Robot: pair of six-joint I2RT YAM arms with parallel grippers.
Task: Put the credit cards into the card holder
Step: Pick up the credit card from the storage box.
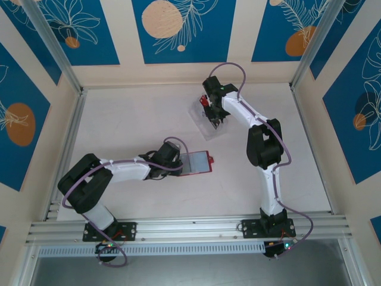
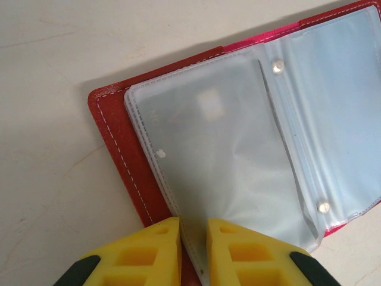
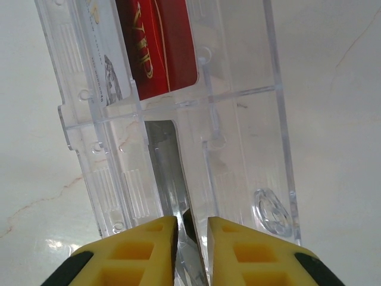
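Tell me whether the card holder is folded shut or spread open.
Spread open. The card holder lies flat, red cover down, clear inner pockets facing up; the left pincer is part open around one pocket's edge.

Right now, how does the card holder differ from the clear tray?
The card holder is red with frosted pocket pages; the clear tray is see-through hard plastic. The card holder lies opened like a book; the clear tray is one rigid slotted piece. The card holder sits mid-table at the left gripper; the clear tray sits farther back at the right gripper. Both rest on the table.
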